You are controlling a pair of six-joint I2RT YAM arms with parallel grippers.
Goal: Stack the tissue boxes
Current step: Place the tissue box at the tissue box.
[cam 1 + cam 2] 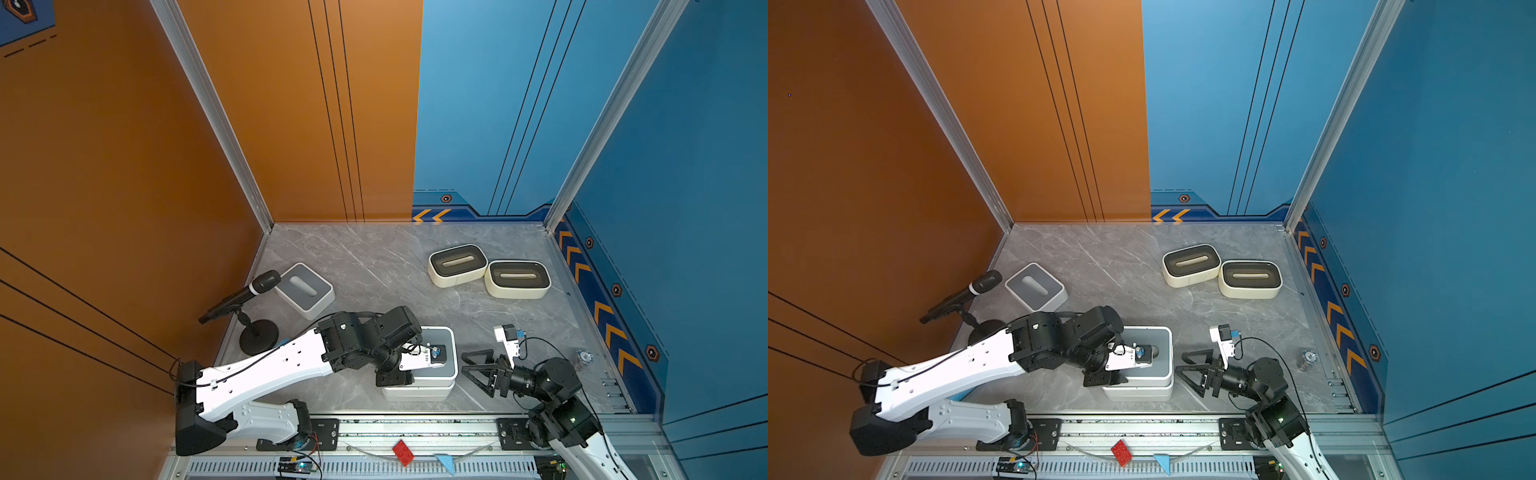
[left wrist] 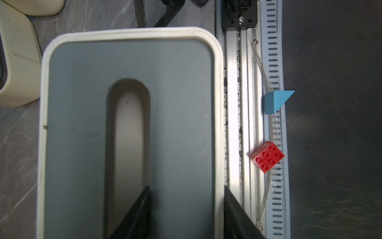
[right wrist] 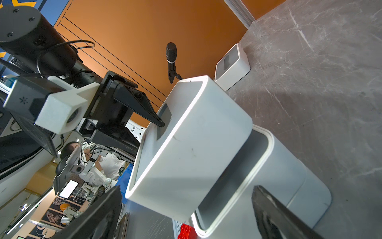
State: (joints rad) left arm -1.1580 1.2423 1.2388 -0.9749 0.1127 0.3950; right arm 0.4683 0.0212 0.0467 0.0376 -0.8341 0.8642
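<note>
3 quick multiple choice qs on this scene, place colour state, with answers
1. Where are the two cream boxes? A in the stack B side by side far back on the table C in a gripper
2. Lid colour of the box in the left gripper? A grey B red C bamboo
3. The right gripper is A shut on a box B open, empty C shut, empty
Key: B, they sit touching, far from both arms; A, the left wrist view shows a grey top; B, its jaws stand apart with nothing between.
</note>
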